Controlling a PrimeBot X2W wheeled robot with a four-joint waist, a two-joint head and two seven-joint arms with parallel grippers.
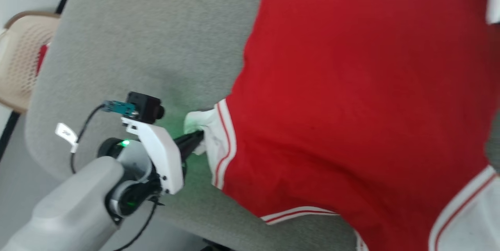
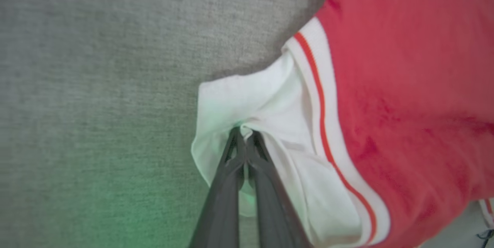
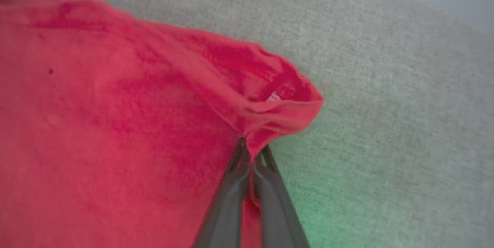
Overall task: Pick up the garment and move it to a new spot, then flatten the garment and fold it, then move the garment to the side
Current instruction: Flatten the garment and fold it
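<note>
The red shirt [image 1: 351,87] lies spread on the grey bench [image 1: 136,28] — the left pincer [image 1: 198,137] is pressed together on its white sleeve [image 2: 247,97], the right pincer [image 3: 250,145] pinches a bunched red edge of the cloth, fingertips tight together

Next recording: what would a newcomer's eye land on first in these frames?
A large red soft-fabric sports shirt lies spread over the grey fabric surface, across the right of the head view. At its left edge the left gripper is shut on a bunched white sleeve panel; the right gripper pinches a red corner in its wrist view.
</note>
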